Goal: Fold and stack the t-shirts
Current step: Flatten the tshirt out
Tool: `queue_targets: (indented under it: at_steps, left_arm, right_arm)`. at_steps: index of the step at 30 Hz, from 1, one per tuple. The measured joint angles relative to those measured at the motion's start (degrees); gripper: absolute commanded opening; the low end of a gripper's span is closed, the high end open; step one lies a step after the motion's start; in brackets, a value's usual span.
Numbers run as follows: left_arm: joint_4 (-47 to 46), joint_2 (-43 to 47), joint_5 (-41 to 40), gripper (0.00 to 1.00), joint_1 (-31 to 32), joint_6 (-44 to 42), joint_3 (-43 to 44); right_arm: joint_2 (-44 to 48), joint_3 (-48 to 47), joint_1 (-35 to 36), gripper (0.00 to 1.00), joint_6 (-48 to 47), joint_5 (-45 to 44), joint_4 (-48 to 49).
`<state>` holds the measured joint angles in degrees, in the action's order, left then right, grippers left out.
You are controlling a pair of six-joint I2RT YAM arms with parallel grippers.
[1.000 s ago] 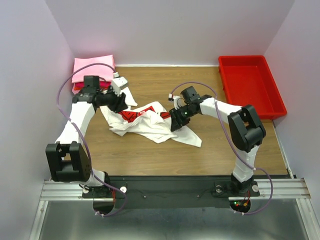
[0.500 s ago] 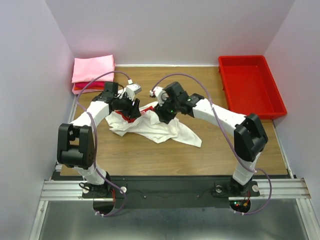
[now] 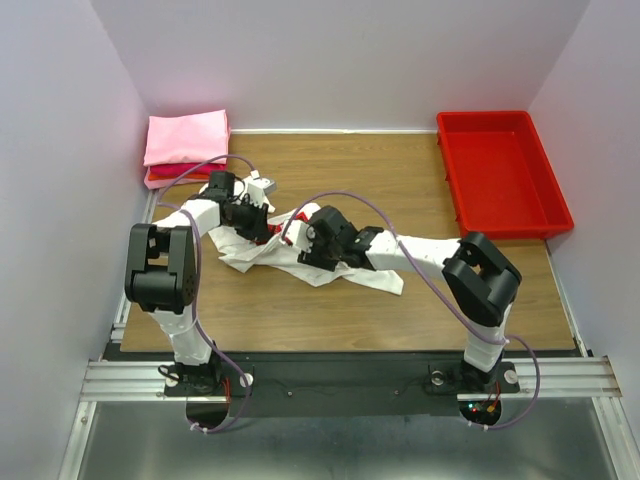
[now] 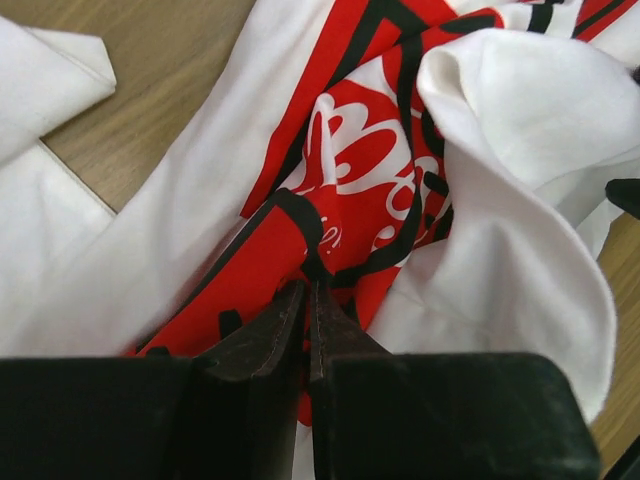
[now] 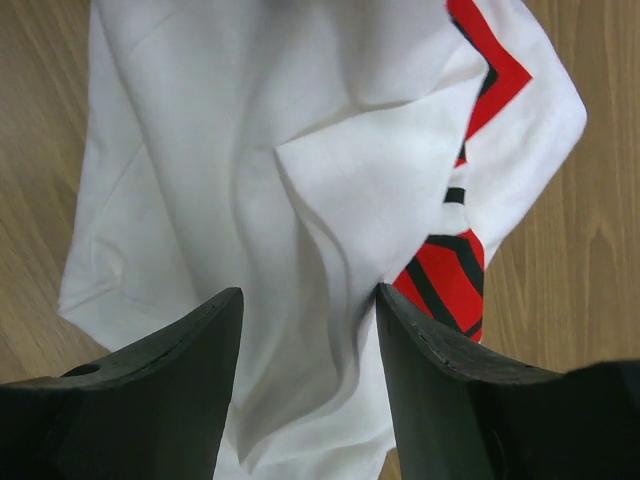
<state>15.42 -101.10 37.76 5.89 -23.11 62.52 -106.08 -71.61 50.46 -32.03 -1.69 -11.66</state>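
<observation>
Left wrist, left fingers (image 4: 268,345) pinching white t-shirt (image 4: 520,270), right fingers (image 5: 170,365) wide apart

one white t-shirt (image 3: 262,258), one pink t-shirt (image 3: 186,137) (folded), one red t-shirt (image 3: 160,181), one tray (image 3: 500,170)

T-shirt (image 3: 310,268) on table (image 3: 400,190) centre; folded stack (image 3: 185,140) back left; tray (image 3: 500,170) back right.
</observation>
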Motion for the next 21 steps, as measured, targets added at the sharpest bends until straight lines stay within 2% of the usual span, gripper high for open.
queue_targets:
  at_steps: [4,10,21]
  left_arm:
    - [0.28,-1.09,0.13,0.19,-0.26,0.00,0.28]
    - [0.70,-1.16,0.66,0.19,-1.46,-0.37,0.31]
    - [2.16,-1.14,0.90,0.23,-2.27,-1.05,0.63]
  right_arm:
    - [-1.66,2.51,1.84,0.57,-3.74,-4.76,6.43]
    - [-2.29,3.04,2.51,0.57,-4.07,-10.19,12.50]
    - [-2.29,3.04,2.40,0.56,-3.23,-11.72,14.01]
